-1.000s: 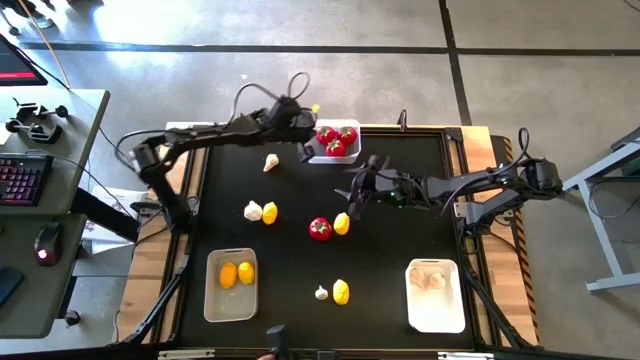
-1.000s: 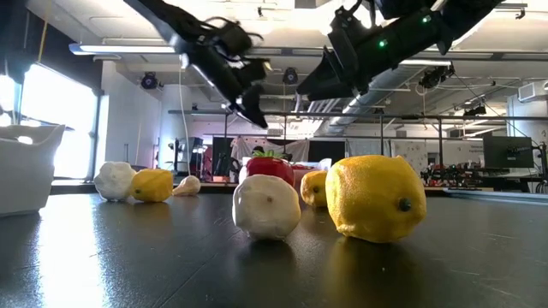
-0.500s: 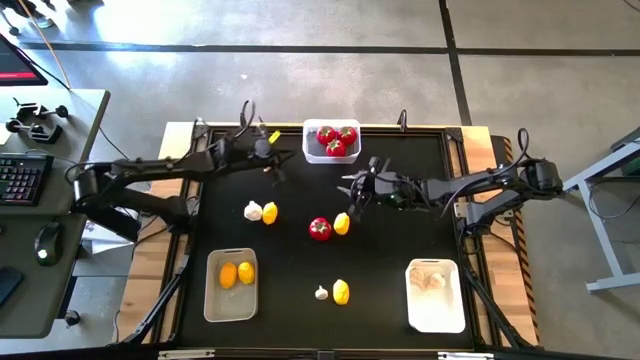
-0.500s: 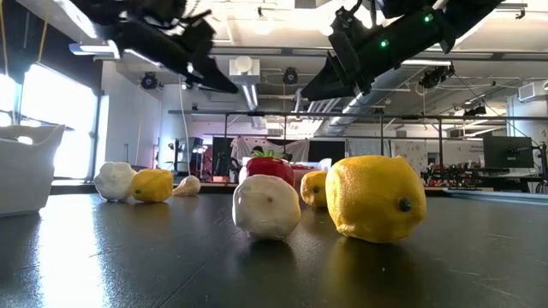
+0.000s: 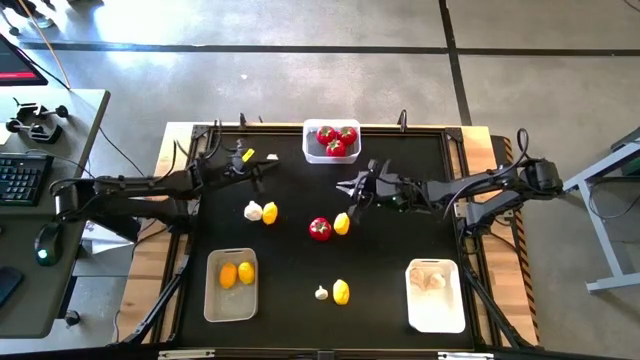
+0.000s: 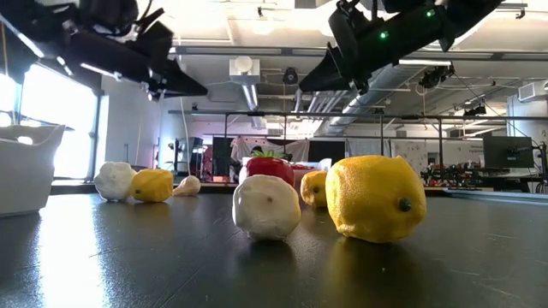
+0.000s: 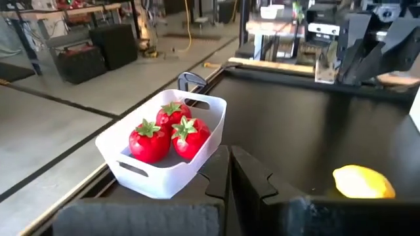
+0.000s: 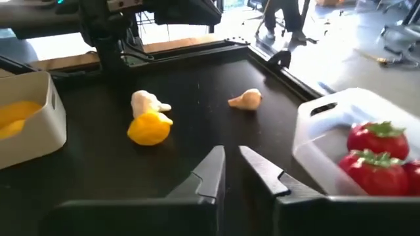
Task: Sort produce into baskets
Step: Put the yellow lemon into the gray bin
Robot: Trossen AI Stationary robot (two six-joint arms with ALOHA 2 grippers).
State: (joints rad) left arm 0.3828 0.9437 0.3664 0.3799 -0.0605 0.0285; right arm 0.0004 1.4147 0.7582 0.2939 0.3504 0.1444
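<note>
My left gripper is shut and holds nothing. It hovers near the table's far left, next to a loose garlic piece. My right gripper hovers above the table's middle, just beyond a lemon and a tomato. Its fingers are closed to a narrow gap with nothing between them. The clear basket at the far edge holds three tomatoes. The beige basket holds two lemons, and the white basket holds garlic.
Other loose produce rests on the black table. A garlic and a lemon lie side by side left of centre. A garlic and a lemon lie near the front. A desk with a keyboard stands left of the table.
My left gripper, shut throughout, has drawn back from the tomato basket toward the table's left edge, levelling out and rising a little. My right gripper has stayed in place and closed its fingers from wide open to a narrow gap, on nothing.
</note>
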